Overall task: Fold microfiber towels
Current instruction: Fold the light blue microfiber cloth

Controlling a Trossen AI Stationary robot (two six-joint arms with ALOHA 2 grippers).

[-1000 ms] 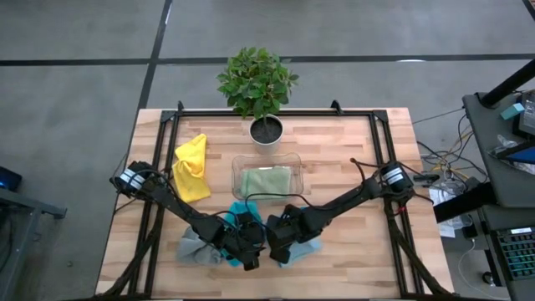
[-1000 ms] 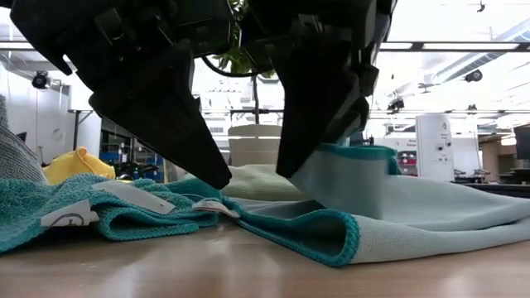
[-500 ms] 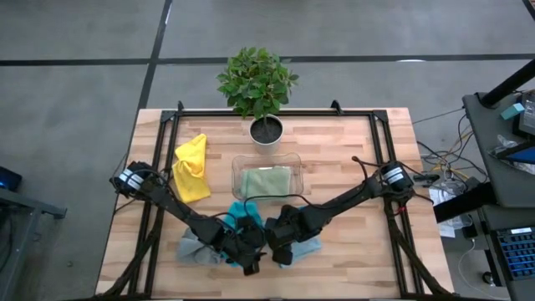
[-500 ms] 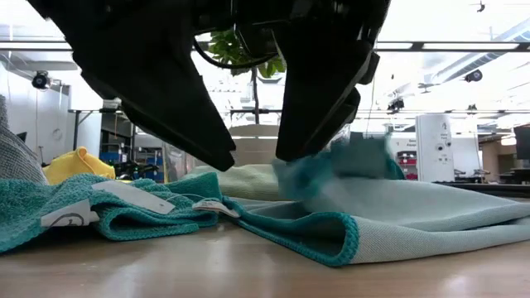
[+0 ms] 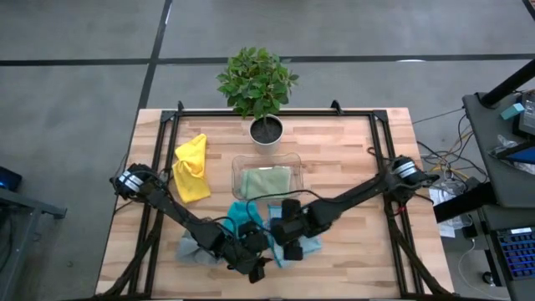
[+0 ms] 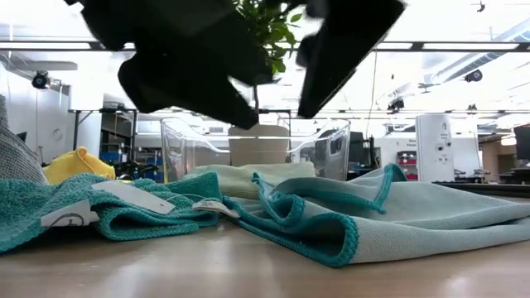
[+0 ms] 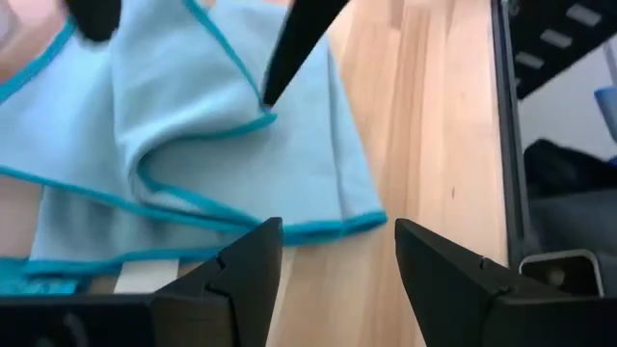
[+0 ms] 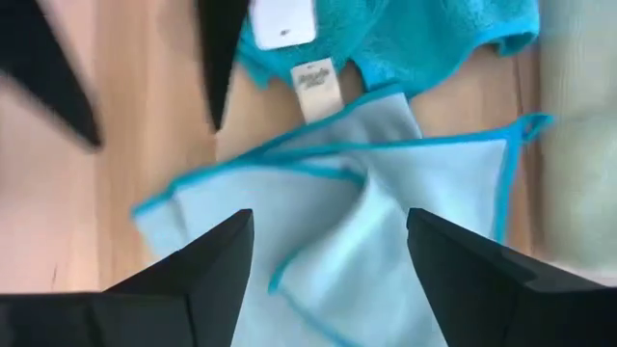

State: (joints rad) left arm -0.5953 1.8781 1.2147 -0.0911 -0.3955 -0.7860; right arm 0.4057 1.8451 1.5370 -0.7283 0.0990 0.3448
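Grey towel (image 5: 191, 247): bunched at the front left of the table (image 5: 351, 167).
Yellow towel (image 5: 191, 169): crumpled, long axis running front to back along the left side.
Teal towel (image 5: 242, 214): heaped just behind the left gripper; white tags are seen on it in the low and right wrist views.
Left gripper (image 5: 256, 266): raised over the front centre, fingers parted, nothing held.
Sage green towel (image 5: 267, 180): folded flat inside the clear tray (image 5: 297, 159).
Right gripper (image 5: 293, 249): lifted above the light blue towel, fingers spread wide, nothing gripped.
Light blue towel (image 5: 311, 245): rumpled beneath both grippers; the wrist and low views show its teal hem and raised fold.
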